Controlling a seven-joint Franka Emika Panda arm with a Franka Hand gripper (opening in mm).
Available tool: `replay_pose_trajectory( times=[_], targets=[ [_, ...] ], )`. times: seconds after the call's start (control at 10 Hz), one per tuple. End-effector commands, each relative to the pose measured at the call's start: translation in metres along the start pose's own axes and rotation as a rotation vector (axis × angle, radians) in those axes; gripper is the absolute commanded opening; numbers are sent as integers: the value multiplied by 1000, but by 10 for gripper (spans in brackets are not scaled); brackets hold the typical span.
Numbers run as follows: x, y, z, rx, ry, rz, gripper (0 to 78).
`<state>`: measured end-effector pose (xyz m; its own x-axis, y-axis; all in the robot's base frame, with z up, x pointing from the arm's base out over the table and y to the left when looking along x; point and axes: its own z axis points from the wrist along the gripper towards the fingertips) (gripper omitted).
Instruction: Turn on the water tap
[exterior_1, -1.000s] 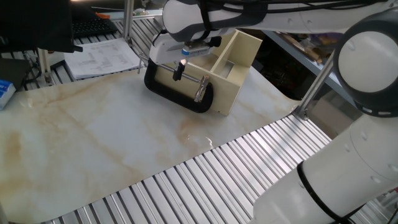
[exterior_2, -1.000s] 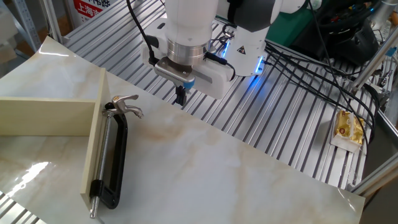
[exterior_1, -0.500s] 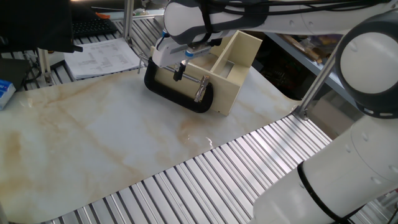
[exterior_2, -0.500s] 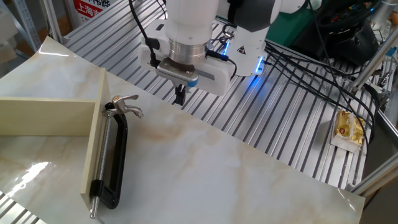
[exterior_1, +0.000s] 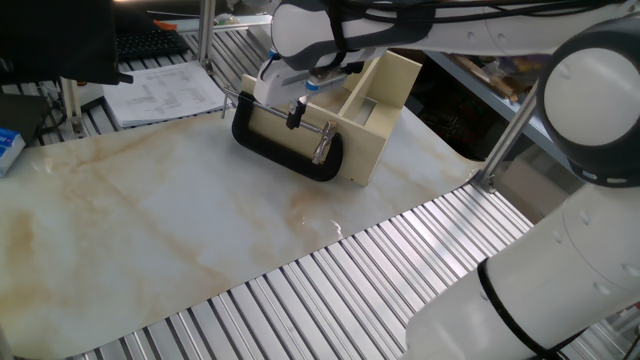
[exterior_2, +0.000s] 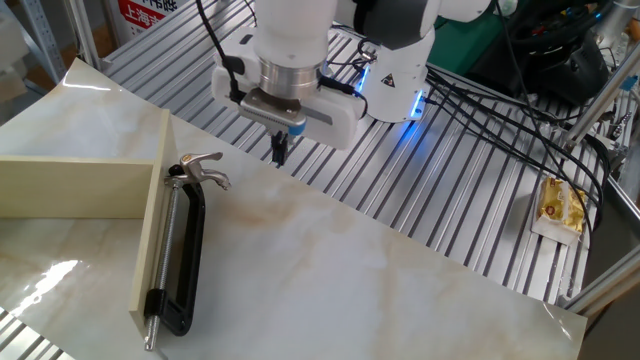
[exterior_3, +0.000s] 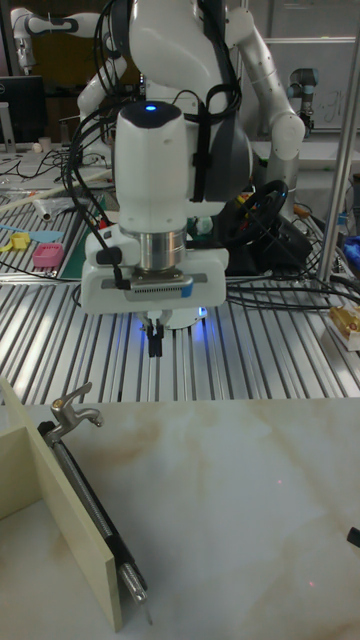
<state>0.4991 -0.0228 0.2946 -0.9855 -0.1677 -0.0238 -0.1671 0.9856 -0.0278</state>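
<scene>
A small metal tap (exterior_2: 200, 168) sits in the jaw of a black C-clamp (exterior_2: 190, 250) that lies along a cream open box (exterior_2: 80, 185) on the marble tabletop. The tall fixed view shows the tap (exterior_3: 72, 410) at the clamp's far end, its lever pointing right. My gripper (exterior_2: 279, 150) hangs above the slatted table edge, to the right of the tap and apart from it. Its fingers (exterior_3: 155, 345) are pressed together and hold nothing. In one fixed view the gripper (exterior_1: 296, 113) appears over the clamp (exterior_1: 285, 155), and the tap (exterior_1: 229, 100) is barely visible.
The marble sheet (exterior_2: 380, 290) lies on aluminium slats (exterior_2: 470, 200). A yellow packet (exterior_2: 560, 208) rests on the slats at right, and cables (exterior_2: 500, 110) run behind the arm. Papers (exterior_1: 165, 90) lie to the left of the box in one fixed view. A pink item (exterior_3: 47, 255) lies at the left.
My gripper has shifted a little to the left in the other fixed view, closer to the tap, and stays shut. Tap, clamp and box have not moved.
</scene>
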Motion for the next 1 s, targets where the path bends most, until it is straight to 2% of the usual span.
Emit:
replay_pose_trajectory(
  times=[0.1, 0.3, 0.5, 0.6, 0.7, 0.8, 1.0],
  targets=[
    [-1, -18, -1, 22, -4, -7, 0],
    [-8, -26, 1, 32, 0, -11, 0],
    [-20, -35, 10, 21, -1, -2, 0],
    [-26, -40, 11, 17, 18, -3, 0],
    [-33, -46, 11, 7, 55, -8, 0],
    [-42, -54, 11, -12, 78, -11, 0],
    [-55, -65, 12, -21, 77, 14, 0]
  ],
)
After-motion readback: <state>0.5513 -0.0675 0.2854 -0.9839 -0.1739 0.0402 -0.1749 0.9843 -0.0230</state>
